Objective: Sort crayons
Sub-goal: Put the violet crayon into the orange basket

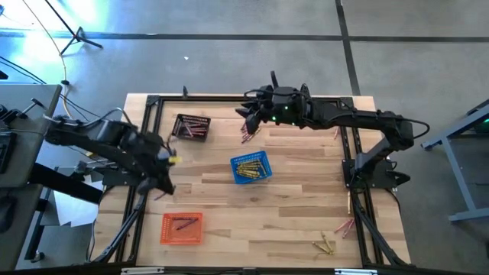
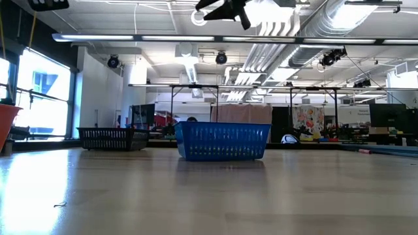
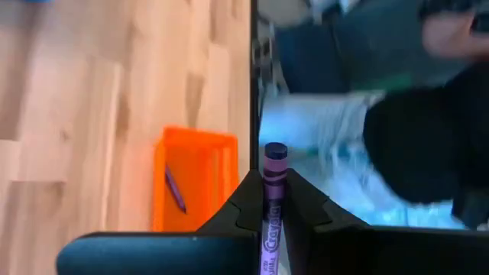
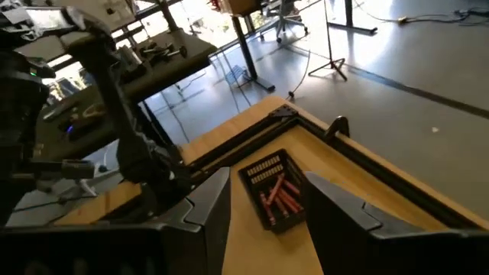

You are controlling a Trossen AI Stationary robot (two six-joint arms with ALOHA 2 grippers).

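Looking straight down on the wooden table [image 1: 298, 198], we see the left gripper [image 1: 164, 187] out at about nine o'clock from the table's middle, near the left edge and just above the orange basket [image 1: 182, 228]. Our left wrist view shows its jaws pinched tight on a purple crayon [image 3: 273, 200], which stands out between the two dark fingers [image 3: 233, 214], with the orange basket beyond it holding another purple crayon [image 3: 175, 189]. The right gripper [image 1: 250, 114] reaches across to roughly twelve o'clock, at the far edge of the table, just to the right of the black basket [image 1: 191, 127]. Its jaws stand partly open with nothing between them, and past its fingers [image 4: 206, 206] we look down on the black basket and the red-pink crayons [image 4: 279, 195] lying in it. A few more red-pink crayons [image 1: 247, 136] lie loose on the wood right below that gripper. The blue basket [image 1: 250, 169] sits near the centre of the table and holds the yellow-gold crayons [image 1: 249, 169]; in the low view it stands in the middle, with the black basket farther back to its left. More loose crayons [image 1: 327, 246] lie at about five o'clock, near the front right corner, some yellow-gold and some red-pink, well apart from all three baskets.
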